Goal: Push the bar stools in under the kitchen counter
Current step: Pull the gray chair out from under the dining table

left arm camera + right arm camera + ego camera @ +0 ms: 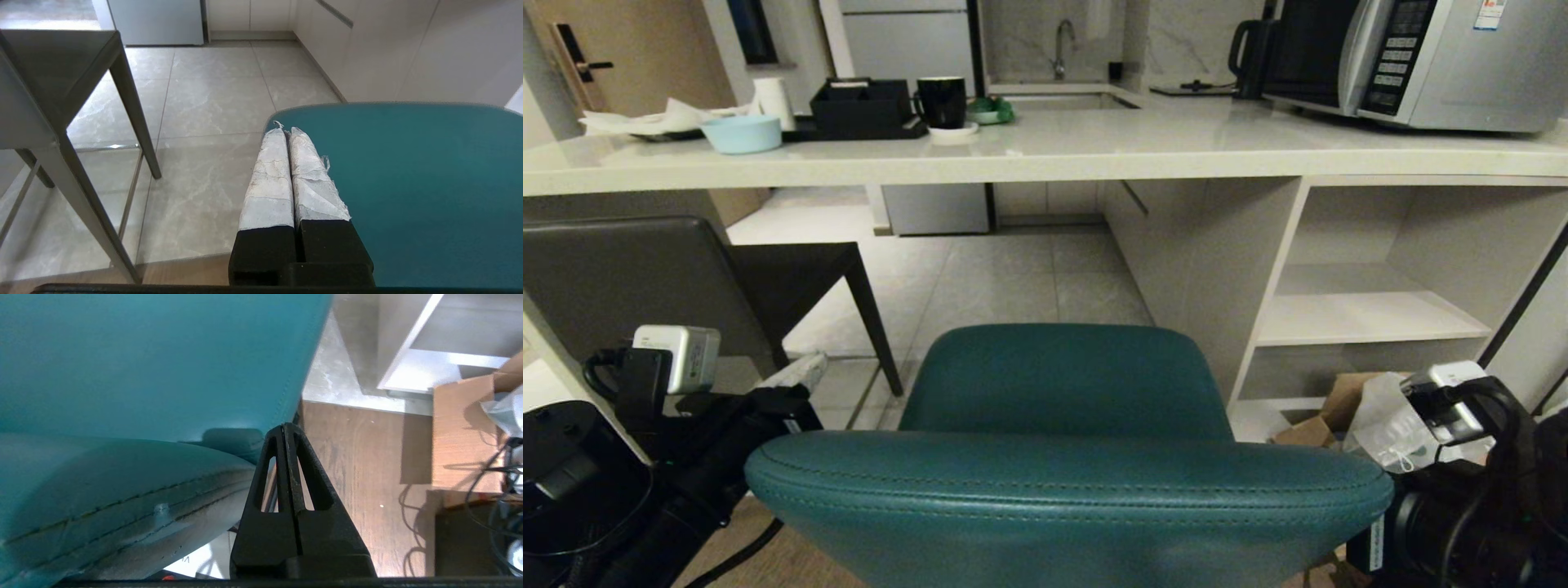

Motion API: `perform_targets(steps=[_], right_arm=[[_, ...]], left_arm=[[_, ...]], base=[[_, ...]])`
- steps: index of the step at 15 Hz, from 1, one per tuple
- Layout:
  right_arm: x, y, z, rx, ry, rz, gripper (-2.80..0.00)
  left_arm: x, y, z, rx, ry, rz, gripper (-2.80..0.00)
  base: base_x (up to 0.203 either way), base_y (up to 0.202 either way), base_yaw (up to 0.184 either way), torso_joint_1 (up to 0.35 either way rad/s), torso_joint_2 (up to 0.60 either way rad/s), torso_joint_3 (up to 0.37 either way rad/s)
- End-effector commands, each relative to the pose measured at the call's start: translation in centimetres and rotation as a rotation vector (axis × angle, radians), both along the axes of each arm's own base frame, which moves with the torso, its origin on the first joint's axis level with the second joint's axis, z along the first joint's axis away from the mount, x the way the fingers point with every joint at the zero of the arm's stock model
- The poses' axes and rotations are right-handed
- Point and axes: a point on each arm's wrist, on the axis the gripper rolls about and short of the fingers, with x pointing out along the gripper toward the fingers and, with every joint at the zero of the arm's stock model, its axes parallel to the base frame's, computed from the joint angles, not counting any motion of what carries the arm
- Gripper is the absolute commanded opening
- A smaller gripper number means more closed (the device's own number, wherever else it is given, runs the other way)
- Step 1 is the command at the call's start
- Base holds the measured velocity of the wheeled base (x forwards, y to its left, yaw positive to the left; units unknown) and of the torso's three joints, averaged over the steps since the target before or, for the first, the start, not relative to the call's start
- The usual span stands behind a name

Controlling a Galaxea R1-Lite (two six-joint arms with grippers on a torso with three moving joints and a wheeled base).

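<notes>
Bracketing the teal stool [1066,457], standing at six o'clock before the kitchen counter [1045,151], seat not yet under; the grey stool [645,282] sitting at nine o'clock, partly beneath. Flanking its curved back with the left gripper [286,134] and right gripper [286,430], both pinched shut, holding nothing, possibly touching the leather. Calling next for a level shove toward twelve o'clock.
</notes>
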Motion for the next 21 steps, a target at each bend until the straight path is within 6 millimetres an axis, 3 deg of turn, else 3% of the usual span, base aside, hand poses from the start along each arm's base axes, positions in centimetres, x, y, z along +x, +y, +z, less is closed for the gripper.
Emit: perform_targets(steps=[1,8,14,17,21], right_arm=[[1.2,1.1,0.0,-0.002,0.006,-0.001,-2.80],[4.2,3.0,0.1,0.005,-0.008,-0.030,-2.80],[7.3,2.9,0.4,0.009,-0.012,-0.116,-2.80],[8.5,2.4,0.0,-0.003,-0.003,-0.163,-2.80],[9.5,2.0,0.3,-0.001,-0.014,-0.205,-2.80]], left_arm=[[0.0,0.0,0.3,-0.009,-0.018,-0.001,-2.80],[0.3,0.0,0.4,0.000,-0.025,0.039,-2.80],[0.9,-0.3,1.0,0.000,-0.045,0.053,-2.80],[1.6,-2.0,2.3,-0.007,-0.045,0.051,-2.80],[0.8,-3.7,2.4,-0.006,-0.030,0.012,-2.80]], base=[[0.000,0.000,0.000,0.000,0.00,0.000],[0.000,0.000,0.000,0.000,0.00,0.000],[0.000,0.000,0.000,0.000,0.00,0.000],[0.000,0.000,0.000,0.000,0.00,0.000],[0.000,0.000,0.000,0.000,0.00,0.000]])
